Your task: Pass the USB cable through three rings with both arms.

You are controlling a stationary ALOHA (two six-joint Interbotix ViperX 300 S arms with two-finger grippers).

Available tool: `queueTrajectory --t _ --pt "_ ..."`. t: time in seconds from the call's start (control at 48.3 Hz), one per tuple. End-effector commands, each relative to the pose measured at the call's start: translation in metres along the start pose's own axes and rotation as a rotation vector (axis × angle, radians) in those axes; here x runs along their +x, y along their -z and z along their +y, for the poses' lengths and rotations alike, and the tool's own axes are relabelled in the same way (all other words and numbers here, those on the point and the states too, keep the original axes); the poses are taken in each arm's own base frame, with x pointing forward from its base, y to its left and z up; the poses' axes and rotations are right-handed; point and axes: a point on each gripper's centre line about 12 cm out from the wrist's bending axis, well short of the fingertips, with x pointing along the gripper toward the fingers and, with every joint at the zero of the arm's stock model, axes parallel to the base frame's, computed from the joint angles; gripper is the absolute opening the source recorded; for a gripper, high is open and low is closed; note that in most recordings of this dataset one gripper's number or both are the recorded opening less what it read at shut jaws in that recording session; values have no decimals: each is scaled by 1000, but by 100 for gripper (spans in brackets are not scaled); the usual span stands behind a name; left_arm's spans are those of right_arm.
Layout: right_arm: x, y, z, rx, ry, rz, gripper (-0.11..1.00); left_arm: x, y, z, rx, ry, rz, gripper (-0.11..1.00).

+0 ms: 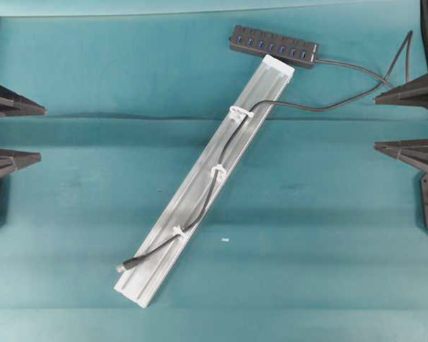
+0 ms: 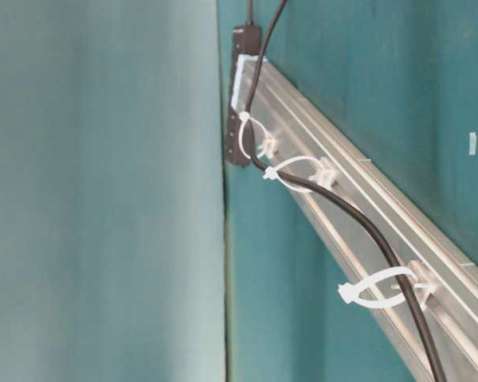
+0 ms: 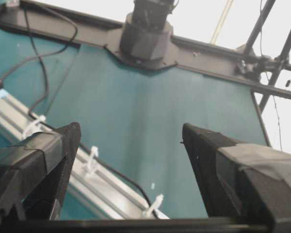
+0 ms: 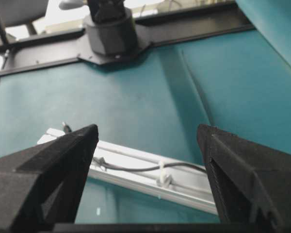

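The cable is seen threaded along the rail, which lies diagonally across the teal table in the overhead view, from lower left to upper right. It is carried through all three rings: the upper ring, the middle ring and the lower ring. Its plug is laid on the rail's lower end, just past the lower ring, while the other end is led off to the right and back up to the hub, which is set against the rail's top end. The left gripper is held at the left edge of the overhead view with its fingers spread wide and nothing between them; the cable and rail are found well apart from it, toward the middle of the table. The right gripper is held at the right edge, likewise spread wide and empty, with the cable's loose run near its upper finger but not touching it. In the left wrist view the rail, rings and cable are seen beyond and below the spread fingers. In the right wrist view the rail is seen between and beyond the spread fingers, with the cable laid along it. A small white scrap is left on the table just right of the rail.
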Motion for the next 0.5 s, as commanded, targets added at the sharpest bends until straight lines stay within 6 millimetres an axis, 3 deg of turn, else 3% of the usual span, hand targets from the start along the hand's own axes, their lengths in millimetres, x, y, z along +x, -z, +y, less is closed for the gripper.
queueTrajectory --t 0.0,0.477 --pt "0 -2 0 8 3 -7 87 -1 -13 -2 8 4 -32 92" --pt "1 3 -1 5 5 6 86 1 -10 -2 -2 6 -21 92"
